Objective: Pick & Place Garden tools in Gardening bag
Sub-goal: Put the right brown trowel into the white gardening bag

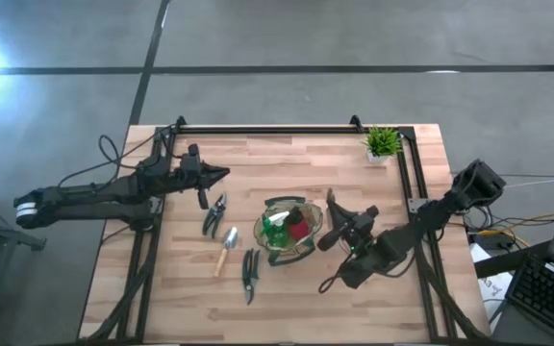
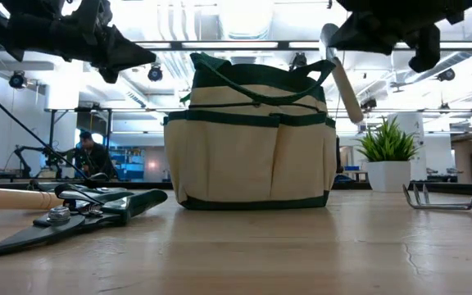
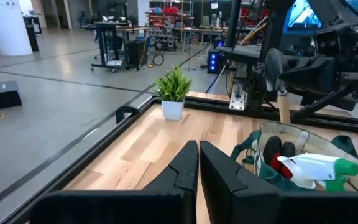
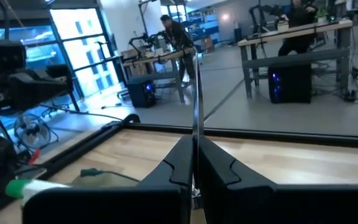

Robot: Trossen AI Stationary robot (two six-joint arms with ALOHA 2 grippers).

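Note:
The olive-tan gardening bag [image 1: 287,231] stands on its base mid-table. The green spray bottle [image 3: 319,167] and the red-and-black piece [image 3: 278,149] lie inside it. My right gripper [image 1: 337,227] is shut on the wood-handled silver trowel [image 2: 344,78] at the bag's right rim. My left gripper [image 1: 221,174] hangs shut and empty over the table, left and far of the bag. Two black pruning shears [image 1: 214,216] [image 1: 250,274] and a wood-handled tool [image 1: 227,248] lie flat left of the bag. The rake [image 2: 445,199] lies on the table to the right. My right gripper pinches the trowel's metal part [image 4: 196,140] between its two fingers, the thin edge of the blade showing between them. The fingers come level from the table's right and lie across the tool. The trowel is lifted clear and tilted, blade [image 3: 272,62] up, wooden handle [image 3: 283,109] slanting down at the bag's rim.
A small potted plant [image 1: 383,144] stands at the far right corner. A black rail frame [image 1: 277,128] runs along the table's far edge and sides. Bare wood lies near the front edge. A person [image 2: 88,156] sits in the room beyond.

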